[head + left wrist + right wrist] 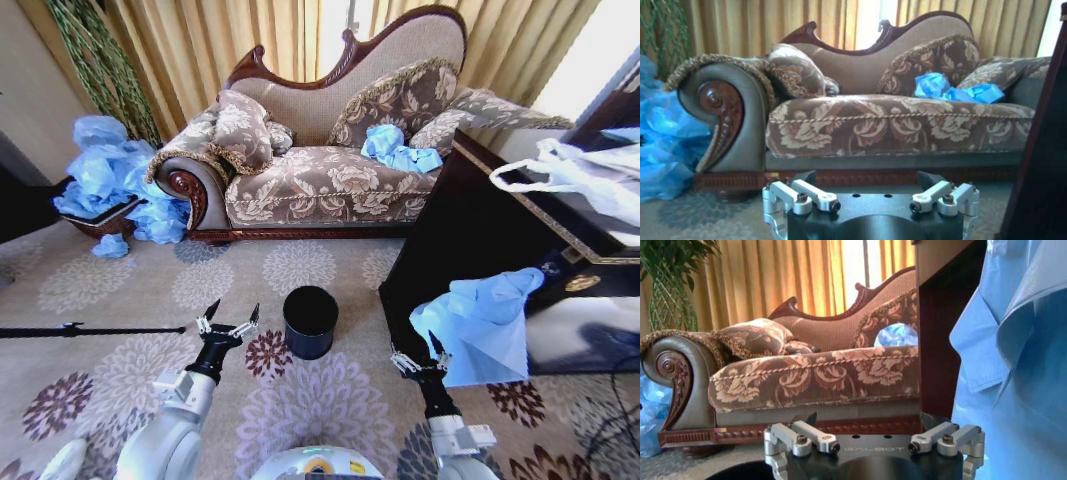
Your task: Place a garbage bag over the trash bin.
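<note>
On the patterned carpet [300,400], before the sofa [330,170]: small black trash bin [310,321], upright, mouth bare, between the two arms. Left end effector [228,322] just beside the bin on its left, fingers spread wide, nothing held; same spread jaws seen in the left wrist view [870,187], pointed at the sofa [893,120]. Right end effector [420,358] to the bin's right, near the dark cabinet [470,230], with the light blue garbage bag [485,325] beside its open, empty fingers, draped up and to the right against the cabinet front. Bag [1013,365] close beside the right end effector [873,432] in its wrist view, along one finger; not gripped, fingers looked parted. More blue bags [400,150] on the sofa seat, and a heap [110,175] by the sofa's arm. White handled bag [580,170] on the cabinet top.
</note>
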{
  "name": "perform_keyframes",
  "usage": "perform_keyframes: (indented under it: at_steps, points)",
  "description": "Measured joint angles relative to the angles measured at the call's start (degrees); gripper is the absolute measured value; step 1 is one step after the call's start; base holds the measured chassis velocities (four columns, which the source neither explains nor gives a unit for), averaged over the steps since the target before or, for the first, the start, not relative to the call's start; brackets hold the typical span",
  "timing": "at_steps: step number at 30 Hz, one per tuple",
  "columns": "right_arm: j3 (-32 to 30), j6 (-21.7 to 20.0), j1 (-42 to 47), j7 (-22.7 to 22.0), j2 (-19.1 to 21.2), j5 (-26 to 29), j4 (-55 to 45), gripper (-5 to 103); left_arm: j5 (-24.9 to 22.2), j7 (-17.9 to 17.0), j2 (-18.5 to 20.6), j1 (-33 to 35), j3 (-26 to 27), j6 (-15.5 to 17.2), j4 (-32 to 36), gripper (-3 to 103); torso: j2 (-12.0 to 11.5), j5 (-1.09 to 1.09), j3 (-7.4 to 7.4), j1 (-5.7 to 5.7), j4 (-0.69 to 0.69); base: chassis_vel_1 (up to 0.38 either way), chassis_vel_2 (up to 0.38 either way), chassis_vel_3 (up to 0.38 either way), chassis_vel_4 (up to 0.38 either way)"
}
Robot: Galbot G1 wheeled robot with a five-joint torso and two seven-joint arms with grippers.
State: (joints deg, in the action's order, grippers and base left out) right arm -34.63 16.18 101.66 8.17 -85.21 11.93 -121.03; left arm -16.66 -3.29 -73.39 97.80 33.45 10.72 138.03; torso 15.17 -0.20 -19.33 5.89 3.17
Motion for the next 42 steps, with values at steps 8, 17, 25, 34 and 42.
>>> perform_keyframes:
  at_steps: [8,17,25,34,42]
  points:
    - [0.0,-0.5,-0.8,-0.2,0.1,0.0,-0.1,100,0.3,-0.9,0.5,-0.8,-1.9,0.9,-0.1,100,0.0,0.0,0.0,0.0,0.0,0.0,0.0,0.0,0.0]
    - [0.3,-1.1,-1.7,-0.4,0.4,0.0,0.4,100,-8.3,-1.0,1.2,-1.8,-3.6,2.4,0.2,100,0.0,0.0,0.0,0.0,-0.01,0.0,0.0,0.0,0.0]
    - [0.9,-1.4,-2.3,-0.8,1.6,-0.1,1.5,100,-23.5,-3.7,5.7,-7.5,-9.3,4.4,0.9,100,0.0,0.0,0.0,0.0,-0.01,0.0,0.0,0.0,0.0]
    - [2.3,-1.9,-4.3,-1.8,2.0,-1.2,3.8,100,-42.0,-11.3,12.7,-21.1,-18.9,8.4,-0.6,100,0.0,0.0,0.0,0.0,0.01,0.0,0.0,0.0,0.0]
    - [4.1,-2.9,-5.5,-3.5,2.0,-3.2,5.8,100,-62.8,-17.4,10.6,-40.4,-31.6,8.9,-7.4,100,0.0,0.02,-0.01,0.01,0.0,0.0,0.0,0.0,0.0]
